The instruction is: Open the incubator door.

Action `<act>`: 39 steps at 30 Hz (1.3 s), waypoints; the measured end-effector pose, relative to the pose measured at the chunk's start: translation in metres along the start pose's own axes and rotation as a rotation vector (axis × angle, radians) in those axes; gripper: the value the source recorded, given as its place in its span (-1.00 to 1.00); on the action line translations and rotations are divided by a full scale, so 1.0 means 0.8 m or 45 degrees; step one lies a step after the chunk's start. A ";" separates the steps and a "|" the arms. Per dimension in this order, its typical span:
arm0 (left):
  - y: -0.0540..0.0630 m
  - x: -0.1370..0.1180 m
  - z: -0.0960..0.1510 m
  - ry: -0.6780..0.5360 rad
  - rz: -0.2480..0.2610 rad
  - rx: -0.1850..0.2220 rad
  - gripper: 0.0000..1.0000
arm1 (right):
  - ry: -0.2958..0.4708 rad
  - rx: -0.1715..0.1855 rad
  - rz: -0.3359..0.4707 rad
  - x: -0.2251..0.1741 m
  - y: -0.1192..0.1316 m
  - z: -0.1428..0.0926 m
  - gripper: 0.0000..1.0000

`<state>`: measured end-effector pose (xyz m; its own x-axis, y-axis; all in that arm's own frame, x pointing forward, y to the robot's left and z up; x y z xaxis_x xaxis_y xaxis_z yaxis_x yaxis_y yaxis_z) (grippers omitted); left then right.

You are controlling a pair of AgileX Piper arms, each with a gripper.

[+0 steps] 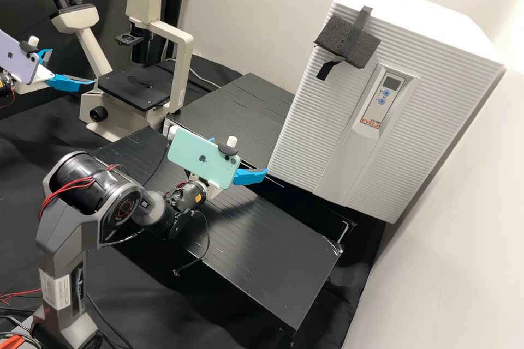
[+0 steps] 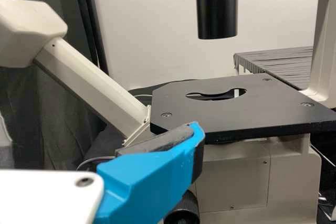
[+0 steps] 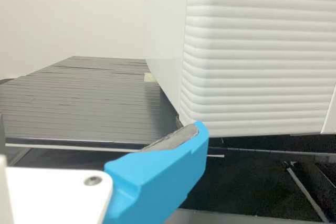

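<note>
The white ribbed incubator [image 1: 376, 5] stands at the right of the high view, its door [image 1: 305, 136] lying flush and closed. A black foam pad [image 1: 344, 41] with a dark strap sits at the door's upper left. Beside the door's lower left corner is my right gripper [image 1: 250, 176], open, partly behind a green phone. In the right wrist view a blue finger of the right gripper [image 3: 163, 177] shows just below the door's corner [image 3: 197, 111]; contact cannot be told. My left gripper [image 1: 72, 67] is open by the microscope; a finger of the left gripper [image 2: 152, 182] appears before the stage.
A cream microscope [image 1: 177, 38] with a flat black stage [image 1: 131, 87] stands at the back left. Black slatted boards [image 1: 262, 262] lie in front of the incubator and to its left, with a dark gap between them. A pale wall [image 1: 464, 229] rises close on the right.
</note>
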<state>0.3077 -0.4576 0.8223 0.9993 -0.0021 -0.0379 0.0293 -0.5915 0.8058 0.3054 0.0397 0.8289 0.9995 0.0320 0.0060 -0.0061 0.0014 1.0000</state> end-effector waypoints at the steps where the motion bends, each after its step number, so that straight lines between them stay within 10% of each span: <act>1: 0.000 0.000 0.000 0.000 0.000 0.000 1.00 | 0.000 0.000 0.000 0.000 0.000 0.000 1.00; 19: 0.000 0.000 0.000 0.000 0.000 0.000 1.00 | 0.069 0.093 0.234 -0.014 0.073 -0.013 1.00; 39: 0.000 0.000 0.000 0.000 0.000 0.000 1.00 | 0.035 0.084 0.496 0.017 0.184 -0.063 1.00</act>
<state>0.3077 -0.4576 0.8223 0.9993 -0.0021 -0.0379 0.0293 -0.5915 0.8058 0.3167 0.0907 0.9764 0.9215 0.0439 0.3858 -0.3817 -0.0804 0.9208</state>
